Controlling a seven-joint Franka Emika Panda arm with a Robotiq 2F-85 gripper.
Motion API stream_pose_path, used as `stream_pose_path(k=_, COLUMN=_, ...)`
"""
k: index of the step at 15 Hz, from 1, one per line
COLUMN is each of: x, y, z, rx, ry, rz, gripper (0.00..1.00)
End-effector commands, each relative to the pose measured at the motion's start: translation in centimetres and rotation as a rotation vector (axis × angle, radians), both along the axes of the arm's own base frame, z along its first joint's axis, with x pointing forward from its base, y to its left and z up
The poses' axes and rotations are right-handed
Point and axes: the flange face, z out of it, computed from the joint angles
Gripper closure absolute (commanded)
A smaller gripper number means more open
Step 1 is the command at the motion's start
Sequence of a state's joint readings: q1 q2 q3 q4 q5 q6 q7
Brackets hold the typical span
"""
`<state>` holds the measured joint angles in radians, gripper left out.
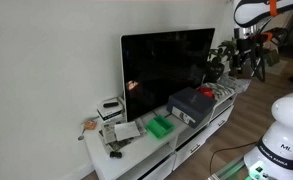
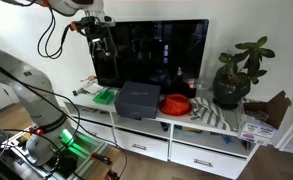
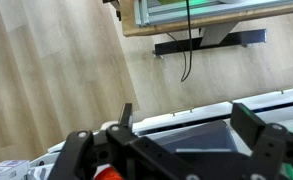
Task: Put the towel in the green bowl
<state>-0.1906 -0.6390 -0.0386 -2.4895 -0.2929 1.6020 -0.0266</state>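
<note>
Towel [image 2: 218, 117], grey-striped, lies beside plant pot [image 2: 229, 92].

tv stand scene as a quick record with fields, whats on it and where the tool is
tool: raised in front of the tv, jaws open and empty in the wrist view
towel: striped, lying on the stand by the plant, not yet picked up
green bowl: at the stand's far end from the towel, nothing visible in it
between them: grey box, red bowl
tv: dark screen, standing at the back
plant: potted, upright
stand: white, with drawers
</note>
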Motion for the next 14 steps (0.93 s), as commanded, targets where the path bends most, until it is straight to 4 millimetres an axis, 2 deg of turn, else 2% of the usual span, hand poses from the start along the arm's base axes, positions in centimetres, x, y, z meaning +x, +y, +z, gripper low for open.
stream_pose_path(k=1, x=0.0, y=0.0, z=0.0, rx=0.000, ry=0.000, rz=0.000, gripper=0.00)
stream_pose_path(k=10, x=0.0, y=0.0, z=0.0, rx=0.000, ry=0.000, rz=0.000, gripper=0.00)
stream_pose_path(k=12, x=0.6, y=-1.1, z=0.0, rx=0.054, ry=-0.014, rz=0.032, gripper=0.00)
stream_pose_path(k=14, x=1.3, y=-3.7, z=0.1, rx=0.067, ry=-0.082, rz=-0.040, gripper=0.00)
